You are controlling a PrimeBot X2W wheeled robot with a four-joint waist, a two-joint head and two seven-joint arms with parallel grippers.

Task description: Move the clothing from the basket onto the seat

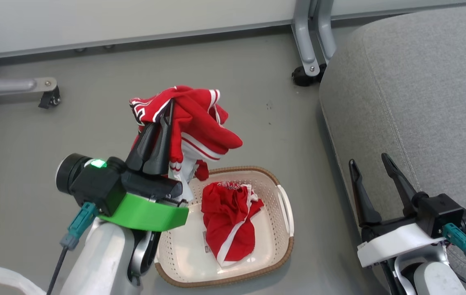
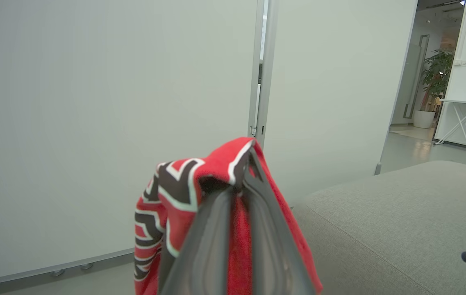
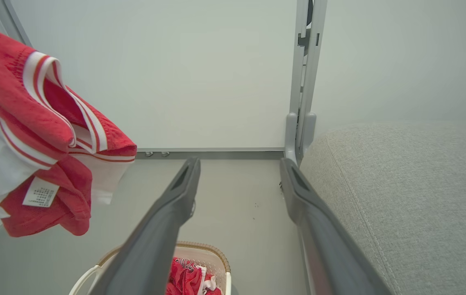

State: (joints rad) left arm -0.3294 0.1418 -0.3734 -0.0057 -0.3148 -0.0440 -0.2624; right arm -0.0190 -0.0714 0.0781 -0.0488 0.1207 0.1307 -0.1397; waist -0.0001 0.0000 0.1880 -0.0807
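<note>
Head view: the left gripper is clamped tight on a red top hanging over the basket. Another red piece lies inside. The right gripper has its jaws wide apart beside the seat. Best to lift high, then swing right. Right wrist view shows a white label the head view misses.

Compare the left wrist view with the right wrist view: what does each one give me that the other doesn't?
Left wrist view: the left claw shut on the lifted garment, its black-and-white lettering, and a distant potted plant. Right wrist view: the basket holding a second red garment, and the lifted garment's white care label. Shared: the lifted garment, the grey seat, the pale wall panels.
</note>
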